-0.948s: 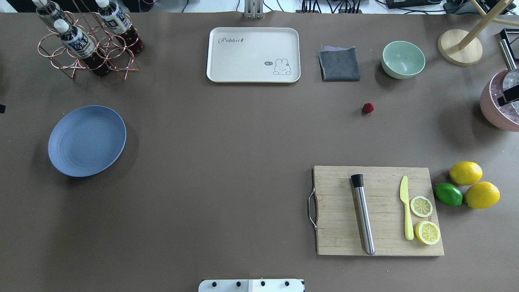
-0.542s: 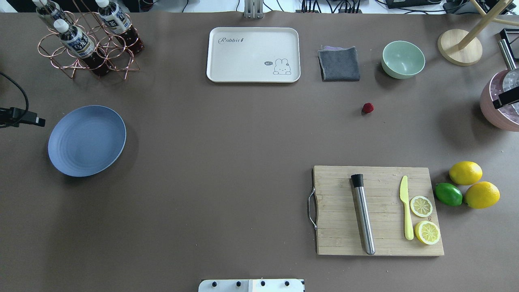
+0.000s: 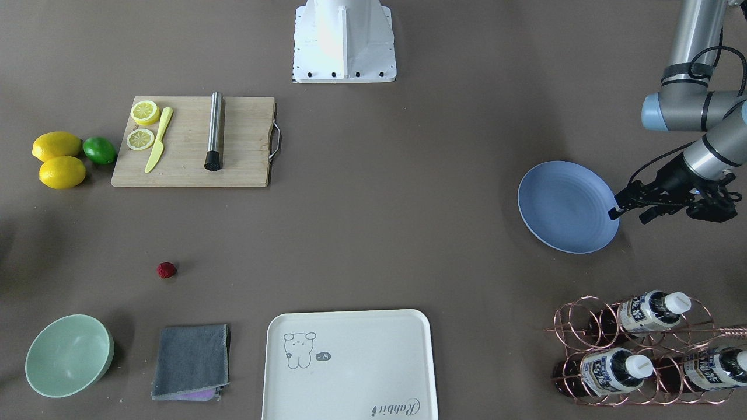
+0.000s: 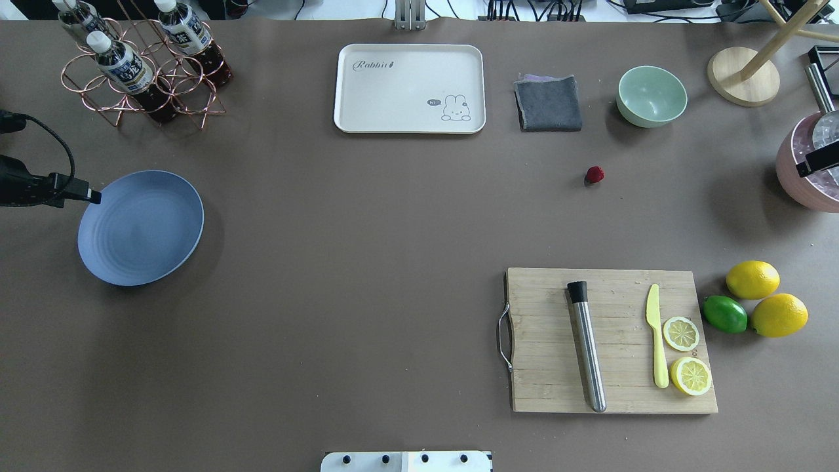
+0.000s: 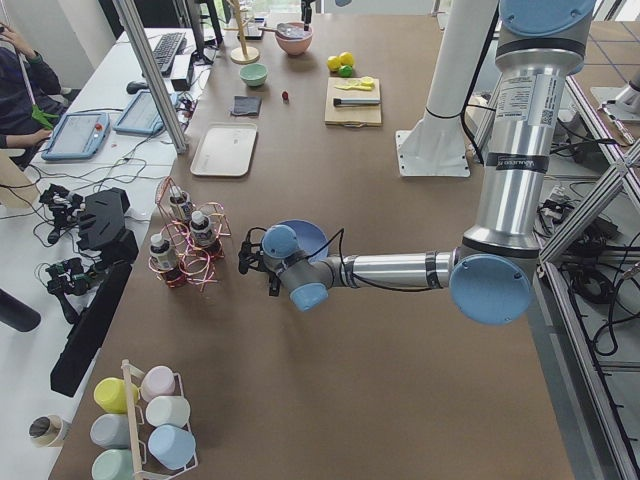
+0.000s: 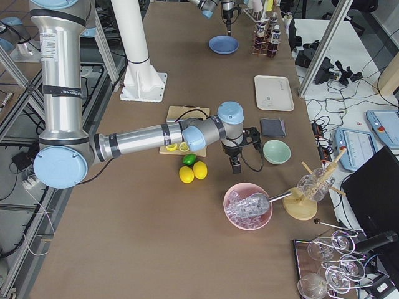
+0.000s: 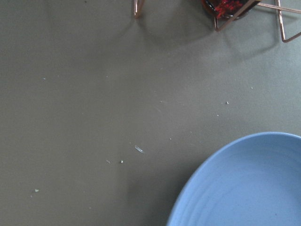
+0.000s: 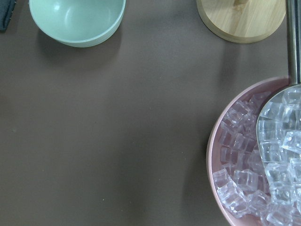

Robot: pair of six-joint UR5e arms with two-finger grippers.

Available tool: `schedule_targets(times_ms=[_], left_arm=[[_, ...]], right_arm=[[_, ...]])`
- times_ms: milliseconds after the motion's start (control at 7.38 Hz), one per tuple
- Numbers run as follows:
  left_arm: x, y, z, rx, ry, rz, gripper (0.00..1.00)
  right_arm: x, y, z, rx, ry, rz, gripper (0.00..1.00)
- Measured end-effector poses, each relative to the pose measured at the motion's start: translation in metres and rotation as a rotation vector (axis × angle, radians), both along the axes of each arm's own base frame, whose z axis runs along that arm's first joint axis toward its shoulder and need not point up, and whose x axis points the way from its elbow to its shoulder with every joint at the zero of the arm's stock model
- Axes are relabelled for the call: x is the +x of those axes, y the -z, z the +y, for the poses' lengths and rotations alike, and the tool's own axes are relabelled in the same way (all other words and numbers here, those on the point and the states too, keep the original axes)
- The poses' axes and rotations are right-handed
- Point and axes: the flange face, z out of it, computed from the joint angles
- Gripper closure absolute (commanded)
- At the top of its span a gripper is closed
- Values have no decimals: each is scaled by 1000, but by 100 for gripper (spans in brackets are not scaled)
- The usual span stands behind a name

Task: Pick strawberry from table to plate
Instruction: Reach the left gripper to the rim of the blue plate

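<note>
So nothing's done yet: the strawberry [image 4: 595,174] lies on the table [image 4: 367,262], far from the plate [image 4: 141,227], and both left gripper [image 3: 630,208] and right gripper [image 4: 817,164] are open.

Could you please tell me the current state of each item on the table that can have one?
strawberry: lying on the table, ungrasped.
plate: upright, empty.
green bowl: upright, empty.
tray: empty.
cloth: folded.
bottles: capped.
pink bowl: filled with ice.
left gripper: near the plate's rim, jaws open.
right gripper: near the pink bowl, jaws open.
</note>
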Motion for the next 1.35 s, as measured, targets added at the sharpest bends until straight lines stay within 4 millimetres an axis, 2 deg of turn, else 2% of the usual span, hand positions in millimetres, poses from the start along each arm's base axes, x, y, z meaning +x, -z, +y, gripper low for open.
schedule_targets(times_ms=[271,406,542,1084,1355], left_arm=[[12,-6,5,12,-22,7,41],[21,-8,10,28,-41,17,73],[27,-8,13,37,-53,23,100],[29,3,17,70,-65,51,100],[28,24,15,52,-34,89,100]], right_arm=[[0,1,-1,2,-1,-1,0],[0,1,-1,2,-2,0,0],[0,2,-2,2,-5,2,0],[1,1,-1,-1,-11,6,0],[1,0,0,-3,-11,7,0]])
